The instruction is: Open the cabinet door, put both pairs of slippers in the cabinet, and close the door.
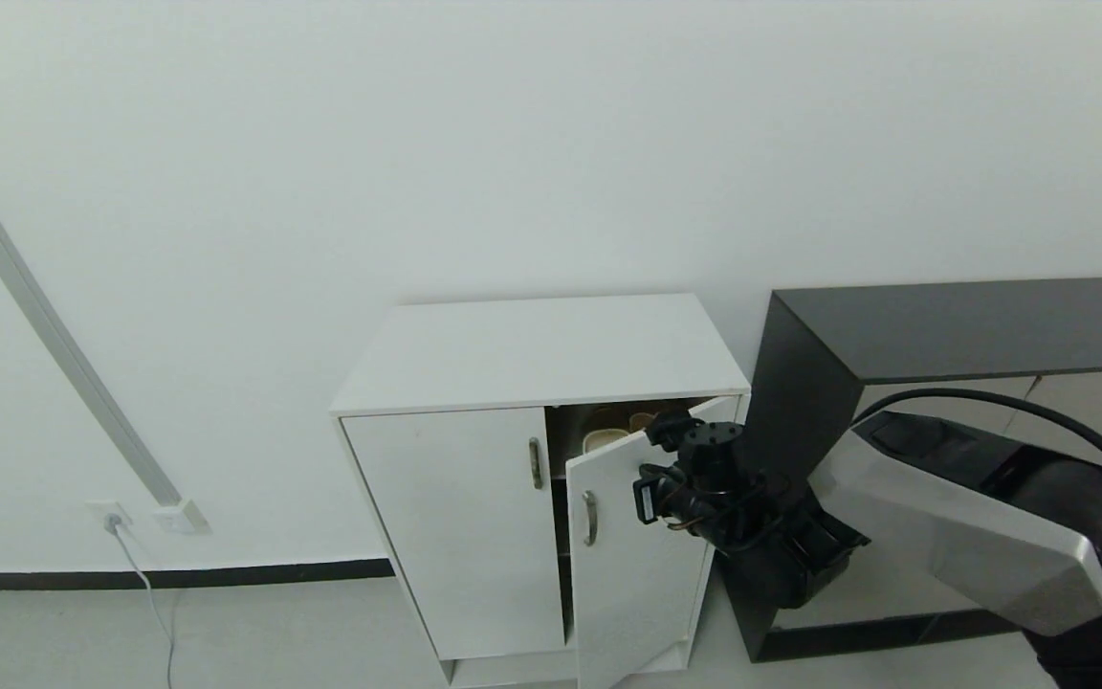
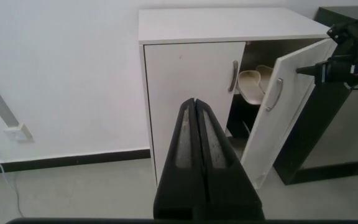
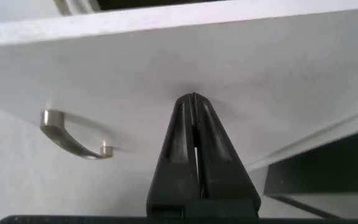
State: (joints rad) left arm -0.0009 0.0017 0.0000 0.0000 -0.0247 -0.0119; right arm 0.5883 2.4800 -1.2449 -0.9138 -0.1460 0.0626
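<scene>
The white cabinet (image 1: 532, 354) stands against the wall. Its left door (image 1: 455, 526) is closed and its right door (image 1: 628, 593) hangs partly open. Pale beige slippers (image 1: 606, 438) lie on the upper shelf inside, and the slippers (image 2: 253, 84) show through the gap in the left wrist view. My right gripper (image 1: 645, 498) is shut and empty, its tips against the outer face of the open door (image 3: 278, 68), right of the metal handle (image 3: 73, 134). My left gripper (image 2: 194, 102) is shut on nothing, held well back from the cabinet (image 2: 185, 81) and pointing at it.
A black cabinet (image 1: 943, 325) stands close on the right, beside the open door. A wall socket (image 1: 111, 522) with a hanging cable and a slanted conduit (image 1: 44, 316) are on the left wall. Grey floor (image 1: 226, 641) lies in front of the white cabinet.
</scene>
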